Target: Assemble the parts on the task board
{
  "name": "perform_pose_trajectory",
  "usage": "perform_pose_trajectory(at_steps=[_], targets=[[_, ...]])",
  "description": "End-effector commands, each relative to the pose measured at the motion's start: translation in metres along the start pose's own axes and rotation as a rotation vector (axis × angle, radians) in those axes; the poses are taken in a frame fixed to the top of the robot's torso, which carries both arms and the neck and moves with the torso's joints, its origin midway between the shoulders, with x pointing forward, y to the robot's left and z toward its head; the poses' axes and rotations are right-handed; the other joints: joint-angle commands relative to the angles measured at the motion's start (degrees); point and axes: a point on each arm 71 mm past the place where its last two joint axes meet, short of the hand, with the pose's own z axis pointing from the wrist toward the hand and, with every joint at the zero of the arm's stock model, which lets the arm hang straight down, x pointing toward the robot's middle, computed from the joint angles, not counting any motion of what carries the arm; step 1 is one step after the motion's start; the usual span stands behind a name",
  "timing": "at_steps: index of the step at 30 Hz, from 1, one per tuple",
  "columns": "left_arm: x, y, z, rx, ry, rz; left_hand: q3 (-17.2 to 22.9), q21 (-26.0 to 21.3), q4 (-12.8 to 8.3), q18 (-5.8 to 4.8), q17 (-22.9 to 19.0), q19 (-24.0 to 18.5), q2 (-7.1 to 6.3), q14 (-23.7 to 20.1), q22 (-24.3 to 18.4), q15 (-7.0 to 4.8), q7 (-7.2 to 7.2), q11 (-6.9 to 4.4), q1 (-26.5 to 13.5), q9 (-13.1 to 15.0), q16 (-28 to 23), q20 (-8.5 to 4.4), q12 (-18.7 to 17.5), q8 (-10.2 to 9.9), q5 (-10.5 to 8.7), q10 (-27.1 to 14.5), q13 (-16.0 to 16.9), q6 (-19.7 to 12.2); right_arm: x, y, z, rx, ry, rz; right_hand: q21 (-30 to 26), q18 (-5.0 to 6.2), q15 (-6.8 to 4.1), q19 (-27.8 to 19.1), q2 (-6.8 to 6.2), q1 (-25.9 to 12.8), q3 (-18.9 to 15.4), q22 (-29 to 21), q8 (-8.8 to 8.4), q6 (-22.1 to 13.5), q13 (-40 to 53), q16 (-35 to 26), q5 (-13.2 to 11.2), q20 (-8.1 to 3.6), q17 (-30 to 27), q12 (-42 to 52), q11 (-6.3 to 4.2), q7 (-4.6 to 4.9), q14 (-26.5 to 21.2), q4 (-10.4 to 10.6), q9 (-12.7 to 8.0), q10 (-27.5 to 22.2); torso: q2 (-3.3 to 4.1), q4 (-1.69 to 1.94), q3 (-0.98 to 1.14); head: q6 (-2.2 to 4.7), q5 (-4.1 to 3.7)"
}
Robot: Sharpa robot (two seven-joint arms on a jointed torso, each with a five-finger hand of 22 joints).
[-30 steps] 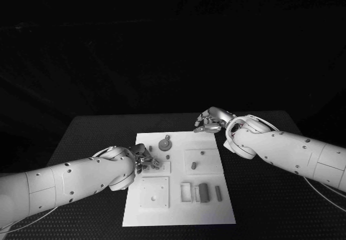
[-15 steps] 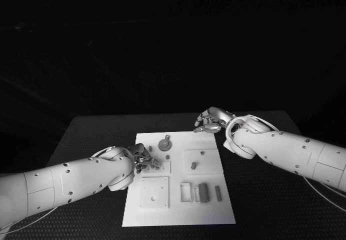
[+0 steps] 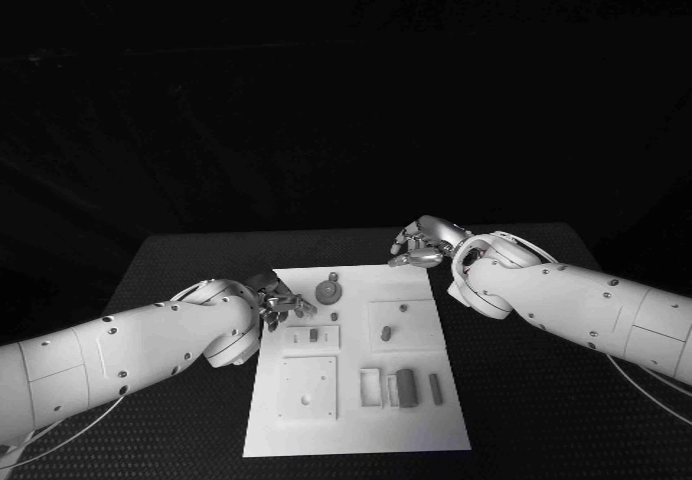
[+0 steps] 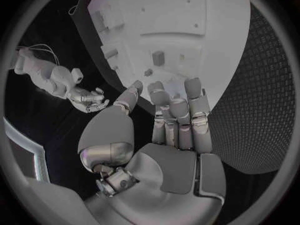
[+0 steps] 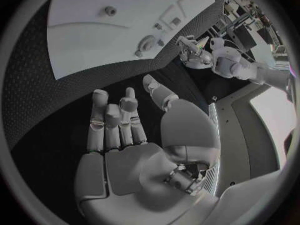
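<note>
Step in hand, by judgement: drawing back from the block in the small slotted plate. Left hand (image 3: 277, 303) over task board (image 3: 361, 425) edge, fingers apart, grasping nothing. Right hand (image 3: 418, 245) beyond far corner, released, empty. Small grey parts (image 3: 407, 385) flat on white board; round disc (image 3: 330, 291) just beside left fingertips. Next: draw back further left, empty.

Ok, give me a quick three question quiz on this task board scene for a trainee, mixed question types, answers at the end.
1. True or false: the right hand holds a part.
2. Which hand is over the task board? A) left hand B) right hand C) both
3. Fill in: the round gear-like part lies near the board's ___ end, seen from the robot.

Key: 1 false, its fingers are apart and hold nothing. 2 A; the right hand hangs just off the far right corner. 3 far.
</note>
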Motion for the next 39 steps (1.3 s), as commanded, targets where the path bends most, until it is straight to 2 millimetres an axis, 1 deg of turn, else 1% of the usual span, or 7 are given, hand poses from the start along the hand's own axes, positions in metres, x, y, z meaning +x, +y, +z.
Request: perform_pose_trajectory(at_steps=[1,6,13,14,20,27,39], targets=[[-0.016,-0.001,0.005,-0.006,-0.012,-0.046,0.0,-0.4,-0.5,-0.83,-0.2,-0.6,0.46,-0.3,0.6,0.89,1.49,0.67,-0.1,-0.5,-0.4,0.13,-0.3,-0.8,-0.25,-0.2,-0.3,-2.5,0.001,0.001,0.0,-0.008,0.008,-0.003,-0.1,0.5,-0.42,-0.5,0.13,-0.4,0.1,0.0,-0.29,-0.1,-0.1,0.0,0.3,0.06,-0.1,0.2,0.15,0.26,0.0,0.2,0.1,-0.2,0.05,0.0,0.03,0.15,-0.08],[-0.035,-0.001,0.016,-0.037,-0.028,-0.035,-0.1,-0.6,-0.6,-0.81,-0.4,-0.6,0.61,-0.5,0.6,1.38,2.09,1.23,-0.1,-1.1,-0.3,0.35,-0.2,-1.8,-0.28,-0.3,-0.5,-4.3,0.001,0.001,0.001,-0.008,0.009,-0.003,-0.1,0.5,-0.42,-0.5,0.12,-0.4,0.1,0.0,-0.29,-0.1,-0.1,0.0,0.3,0.07,-0.1,0.2,0.15,0.26,0.0,0.2,0.1,-0.2,0.12,-0.1,0.06,0.23,-0.13],[-0.045,-0.003,0.031,-0.087,-0.008,0.034,-1.3,-1.1,0.5,-0.66,-0.7,-1.0,0.57,-0.9,0.5,1.84,2.58,1.7,-2.9,-1.6,-0.4,0.74,-0.2,-2.4,-1.03,-0.8,-0.9,-5.5,0.002,0.002,0.001,-0.01,0.011,-0.002,-0.1,0.5,-0.42,-0.5,0.12,-0.5,0.1,0.0,-0.3,-0.1,-0.1,0.0,0.3,0.07,-0.1,0.2,0.15,0.26,0.0,0.2,0.1,-0.2,0.22,-0.15,0.1,0.29,-0.24],[-0.047,-0.003,0.033,-0.093,-0.008,0.05,-1.6,-1.2,0.5,-0.46,-0.8,-1.1,0.72,-1.0,0.5,1.93,2.61,1.77,-3.3,-1.7,-0.3,0.74,-0.2,-2.5,-3.85,-1.0,-0.9,-5.7,0.002,0.002,0.001,-0.01,0.011,-0.002,-0.1,0.5,-0.42,-0.5,0.12,-0.5,0.1,0.0,-0.3,-0.1,-0.1,0.0,0.3,0.07,-0.1,0.2,0.15,0.26,0.0,0.2,0.1,-0.2,0.26,-0.16,0.12,0.35,-0.22],[-0.049,-0.004,0.043,-0.13,0.011,0.113,-2.0,-1.7,1.3,-0.16,-1.0,-1.5,0.55,-1.5,0.5,2.11,2.89,2.0,-5.1,-2.1,-0.3,1.02,-0.1,-2.9,-6.41,-1.5,-1.2,-6.7,0.003,0.004,0.002,-0.013,0.013,-0.002,-0.1,0.5,-0.42,-0.5,0.13,-0.5,0.1,0.0,-0.3,-0.1,-0.1,0.0,0.3,0.07,-0.1,0.2,0.15,0.26,0.0,0.2,0.1,-0.2,0.18,-0.07,0.1,0.24,-0.28],[-0.047,-0.009,0.051,-0.143,0.024,0.155,-1.9,-2.0,1.1,-0.07,-1.1,-1.7,0.82,-1.8,0.5,2.28,3.06,2.17,-5.0,-2.3,-0.3,1.21,-0.1,-3.1,-6.58,-1.8,-1.4,-7.1,0.003,0.005,0.002,-0.015,0.014,-0.001,-0.1,0.5,-0.41,-0.5,0.13,-0.5,0.1,0.0,-0.31,-0.1,-0.1,0.1,0.3,0.07,-0.1,0.2,0.16,0.27,0.0,0.2,0.1,-0.2,0.23,-0.1,0.04,0.19,-0.28],[-0.047,-0.013,0.054,-0.13,0.009,0.166,-1.9,-2.0,0.8,0.02,-1.2,-1.6,1.52,-1.8,0.6,2.23,2.94,2.06,-4.8,-2.2,-0.1,1.29,0.2,-2.7,-6.52,-1.8,-1.4,-6.5,0.003,0.005,0.002,-0.016,0.014,0.0,-0.1,0.5,-0.41,-0.5,0.12,-0.5,0.1,0.0,-0.32,-0.1,-0.1,0.1,0.3,0.07,-0.1,0.2,0.16,0.27,0.0,0.2,0.1,-0.2,0.11,-0.01,0.03,-0.01,-0.51]])
